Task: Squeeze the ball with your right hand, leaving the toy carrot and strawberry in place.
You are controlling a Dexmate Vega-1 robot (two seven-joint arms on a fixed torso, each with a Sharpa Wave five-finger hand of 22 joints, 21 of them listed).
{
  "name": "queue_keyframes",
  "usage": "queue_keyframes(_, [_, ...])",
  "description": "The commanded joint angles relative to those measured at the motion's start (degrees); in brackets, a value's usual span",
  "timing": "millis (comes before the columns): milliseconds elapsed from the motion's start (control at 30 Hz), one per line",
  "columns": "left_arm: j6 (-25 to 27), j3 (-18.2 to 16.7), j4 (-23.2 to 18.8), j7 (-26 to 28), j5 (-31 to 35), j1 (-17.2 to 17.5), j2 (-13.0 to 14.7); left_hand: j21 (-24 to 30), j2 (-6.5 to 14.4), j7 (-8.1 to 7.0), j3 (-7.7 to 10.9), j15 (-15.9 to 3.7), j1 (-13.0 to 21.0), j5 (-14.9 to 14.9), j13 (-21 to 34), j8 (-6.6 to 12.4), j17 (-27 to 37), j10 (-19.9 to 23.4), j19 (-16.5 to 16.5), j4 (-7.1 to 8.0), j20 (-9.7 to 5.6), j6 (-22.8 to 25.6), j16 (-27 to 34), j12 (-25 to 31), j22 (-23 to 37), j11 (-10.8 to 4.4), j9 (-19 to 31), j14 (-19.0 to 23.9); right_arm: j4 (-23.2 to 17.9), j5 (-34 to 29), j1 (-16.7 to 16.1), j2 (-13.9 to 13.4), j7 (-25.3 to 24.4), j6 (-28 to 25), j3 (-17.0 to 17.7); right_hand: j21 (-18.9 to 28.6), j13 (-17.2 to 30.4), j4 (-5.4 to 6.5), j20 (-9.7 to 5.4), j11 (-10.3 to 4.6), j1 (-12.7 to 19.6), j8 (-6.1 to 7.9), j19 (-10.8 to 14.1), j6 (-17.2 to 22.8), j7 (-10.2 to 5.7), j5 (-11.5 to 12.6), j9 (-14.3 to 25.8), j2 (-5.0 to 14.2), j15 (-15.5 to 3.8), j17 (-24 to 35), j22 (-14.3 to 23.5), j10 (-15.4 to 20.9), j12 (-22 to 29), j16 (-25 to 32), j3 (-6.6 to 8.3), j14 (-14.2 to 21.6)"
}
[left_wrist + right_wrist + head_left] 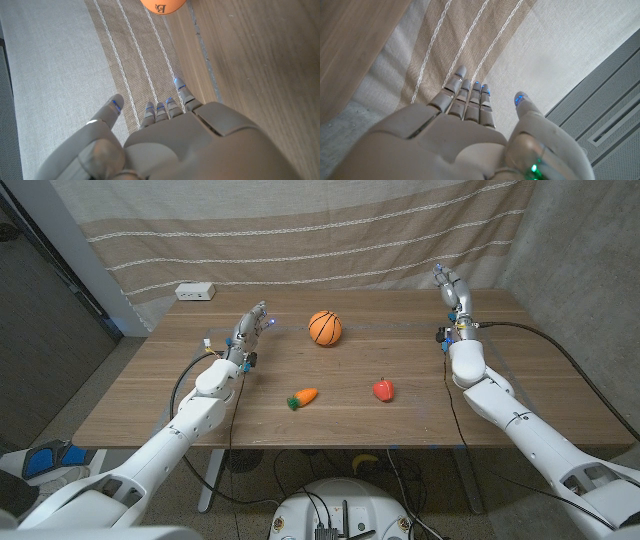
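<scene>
An orange basketball-patterned ball [324, 328] sits on the wooden table [150, 395] toward the back middle; its lower part also appears as the ball [163, 6] in the left wrist view. A toy carrot [303, 397] lies in front of it, and a red toy strawberry [383, 389] lies to the carrot's right. My right hand [452, 288] is raised at the table's far right, well right of the ball, fingers straight and apart, holding nothing. My left hand [249, 328] stands left of the ball, fingers extended, empty. Both wrist views show the left hand [165, 135] and right hand [465, 125] with fingers extended.
A white power strip [195, 292] lies at the table's back left corner. A striped beige curtain [300, 230] hangs behind the table. A black cable [590, 380] runs along my right arm. Bare wood lies between the toys and the front edge.
</scene>
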Motion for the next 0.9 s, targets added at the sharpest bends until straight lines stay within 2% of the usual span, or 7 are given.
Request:
queue_keyframes(33, [-0.27, -0.12, 0.05, -0.11, -0.05, 0.29, -0.07, -0.24, 0.22, -0.50, 0.22, -0.11, -0.47, 0.15, 0.14, 0.31, 0.10, -0.32, 0.30, -0.30, 0.13, 0.08, 0.24, 0.32, 0.13, 0.30, 0.31, -0.23, -4.06, -8.59, -0.57, -1.30, -5.25, -5.29, -0.68, -0.19, -0.01, -0.49, 0.00, -0.55, 0.79, 0.50, 0.21, 0.48, -0.06, 0.61, 0.12, 0.10, -0.22, 0.15, 0.08, 0.63, 0.58, 0.22, 0.15, 0.64])
queue_keyframes(567, [-0.17, 0.04, 0.32, -0.07, 0.17, 0.01, -0.13, -0.52, 0.33, -0.41, 0.20, -0.02, -0.54, 0.14, 0.14, 0.43, 0.08, -0.18, 0.59, -0.68, 0.29, 0.50, 0.27, 0.38, 0.14, 0.40, 0.33, -0.06, -7.08, -16.46, 0.11, -2.48, -8.77, -10.98, -2.87, -0.37, -0.22, -2.20, 0.09, -0.83, 2.05, 0.57, 0.58, 1.44, -0.19, 1.13, 0.13, -0.21, -0.50, -0.41, 0.07, 1.19, 0.58, 0.20, 0.69, 1.00])
queue_keyframes(900, [0.16, 0.15, -0.49, 0.46, 0.51, 0.35, 0.09, -0.68, 0.37, -0.40, 0.12, -0.05, -0.54, 0.10, 0.14, 0.44, 0.06, -0.16, 0.73, -0.94, 0.32, 0.66, 0.27, 0.38, 0.14, 0.37, 0.32, -0.02, -8.99, -20.53, 0.40, -3.59, -9.99, -13.88, -4.39, -0.38, -0.31, -2.61, -0.04, -1.28, 2.24, 0.60, 0.93, 1.92, -0.49, 1.32, 0.15, -0.21, -0.87, -0.54, 0.09, 1.63, 0.64, 0.38, 0.74, 1.44])
